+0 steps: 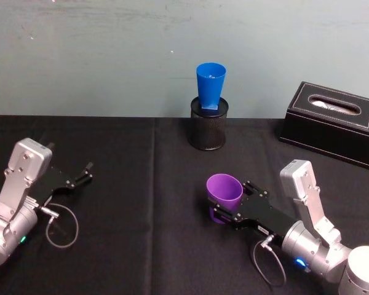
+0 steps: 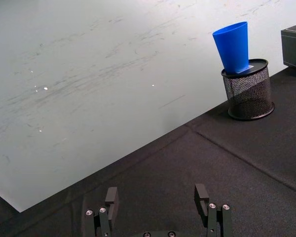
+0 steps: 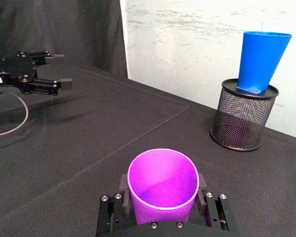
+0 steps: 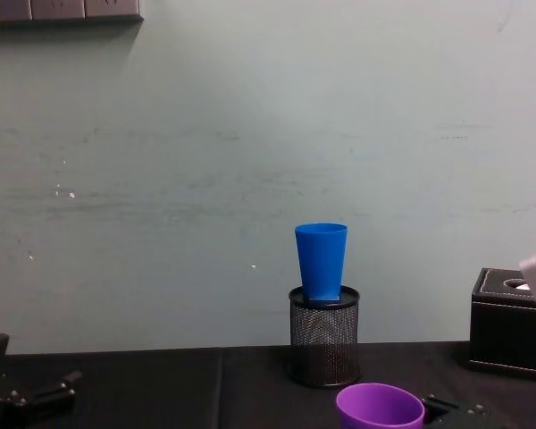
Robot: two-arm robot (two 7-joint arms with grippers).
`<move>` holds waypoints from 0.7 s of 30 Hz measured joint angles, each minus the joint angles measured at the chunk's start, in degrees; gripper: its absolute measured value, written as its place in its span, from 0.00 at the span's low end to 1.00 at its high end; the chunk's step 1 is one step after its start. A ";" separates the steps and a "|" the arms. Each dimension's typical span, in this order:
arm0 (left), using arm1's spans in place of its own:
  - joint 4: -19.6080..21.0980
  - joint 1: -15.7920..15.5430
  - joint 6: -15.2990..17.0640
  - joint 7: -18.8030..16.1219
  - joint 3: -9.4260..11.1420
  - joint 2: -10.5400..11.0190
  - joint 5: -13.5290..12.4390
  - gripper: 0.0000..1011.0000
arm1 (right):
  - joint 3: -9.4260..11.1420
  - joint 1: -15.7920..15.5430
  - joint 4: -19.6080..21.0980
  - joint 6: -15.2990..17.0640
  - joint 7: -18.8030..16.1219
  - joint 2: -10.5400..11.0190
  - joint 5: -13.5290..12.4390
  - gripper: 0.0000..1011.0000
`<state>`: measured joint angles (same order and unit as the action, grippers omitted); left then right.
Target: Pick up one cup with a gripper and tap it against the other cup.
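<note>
right hand [image 1: 224,208], low over the table [image 1: 141,209], clamps the purple cup [image 1: 224,190].

Silver-grey arms [image 1: 15,184]; black left gripper [image 1: 86,172], right gripper [image 1: 229,200] w/ screws [image 3: 104,198]; looped light grey cables [image 1: 61,228]; blue ring light [image 1: 301,263]

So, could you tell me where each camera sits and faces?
Head: high, looking down on black table; left gripper idle, right gripper holding purple cup.
Chest: low, facing the wall; blue cup on mesh pen holder.
Left wrist: behind open left gripper, toward that holder.
Right wrist: behind the held cup.
All show the blue cup.
</note>
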<state>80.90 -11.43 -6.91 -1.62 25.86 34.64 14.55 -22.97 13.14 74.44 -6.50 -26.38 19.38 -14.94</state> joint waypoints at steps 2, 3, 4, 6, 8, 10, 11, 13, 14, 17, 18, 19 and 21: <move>0.00 0.00 0.00 0.00 0.00 0.00 0.00 1.00 | 0.00 -0.01 0.02 -0.01 0.01 0.01 0.00 0.74; 0.00 0.00 0.00 0.00 0.00 0.00 0.00 1.00 | 0.00 -0.01 0.02 -0.01 0.01 0.01 0.00 0.74; 0.00 0.00 0.00 0.00 0.00 0.00 0.00 1.00 | 0.00 -0.02 0.03 -0.01 0.01 0.01 0.00 0.73; 0.00 0.00 0.00 0.00 0.00 0.00 0.00 1.00 | 0.00 -0.02 0.03 -0.01 0.01 0.01 0.00 0.73; 0.00 0.00 0.00 0.00 0.00 0.00 0.00 1.00 | 0.00 -0.02 0.05 -0.01 0.02 0.01 0.00 0.73; 0.00 0.00 0.00 0.00 0.00 0.00 0.00 1.00 | 0.00 -0.02 0.05 -0.01 0.02 0.02 0.00 0.73; 0.00 0.00 0.00 0.00 0.00 0.00 0.00 1.00 | 0.00 -0.02 0.05 -0.01 0.03 0.01 0.00 0.73; 0.00 0.00 0.00 0.00 0.00 0.00 0.00 1.00 | 0.00 -0.02 0.05 -0.01 0.03 0.01 0.00 0.73; 0.00 0.00 0.00 0.00 0.00 0.00 0.00 1.00 | 0.00 -0.02 0.05 -0.01 0.03 0.01 0.00 0.73; 0.00 0.00 0.00 0.00 0.00 0.00 0.00 1.00 | 0.06 -0.03 0.03 -0.30 0.07 -0.15 0.02 0.73; 0.00 0.00 0.00 0.00 0.00 0.00 0.00 1.00 | 0.10 -0.06 0.05 -0.48 0.09 -0.19 0.02 0.73; 0.00 0.00 0.00 0.00 0.00 0.00 0.00 1.00 | 0.16 -0.13 0.13 -0.65 0.13 -0.22 0.03 0.73; 0.00 0.00 0.00 0.00 0.00 0.00 0.00 1.00 | 0.32 -0.29 0.41 -1.00 0.33 -0.28 0.08 0.73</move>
<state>80.90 -11.43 -6.91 -1.62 25.86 34.65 14.55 -22.66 12.85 74.86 -7.49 -26.04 19.10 -14.86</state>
